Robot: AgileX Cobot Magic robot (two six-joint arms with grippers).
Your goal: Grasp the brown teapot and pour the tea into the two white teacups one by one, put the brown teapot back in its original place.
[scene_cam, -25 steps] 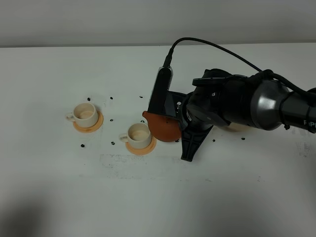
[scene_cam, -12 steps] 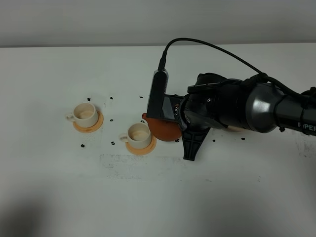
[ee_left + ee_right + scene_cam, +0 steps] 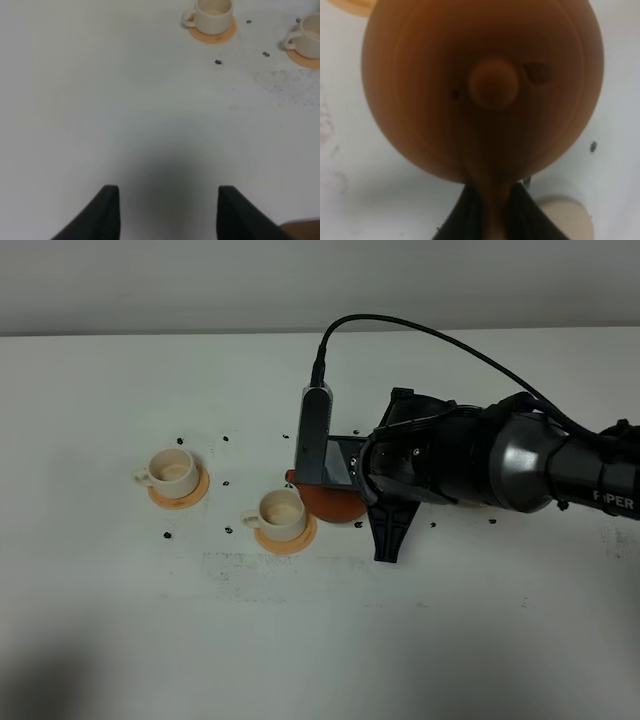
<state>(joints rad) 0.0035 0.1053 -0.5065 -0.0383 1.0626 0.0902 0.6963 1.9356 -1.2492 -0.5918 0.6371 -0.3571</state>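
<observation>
At centre frame, over white desk flecked with dark specks: brown teapot clamped in right hand, just beside right teacup; left hand spread apart, empty; grey wall along top.

The teapot is smooth matt clay — the table matt white.

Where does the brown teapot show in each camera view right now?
Exterior high: brown teapot, centre, half hidden under the right arm.
Left wrist: not in it.
Right wrist: fills the picture, lid knob central.
Shared landmark: orange coaster beside the teapot, also in left wrist view.
</observation>
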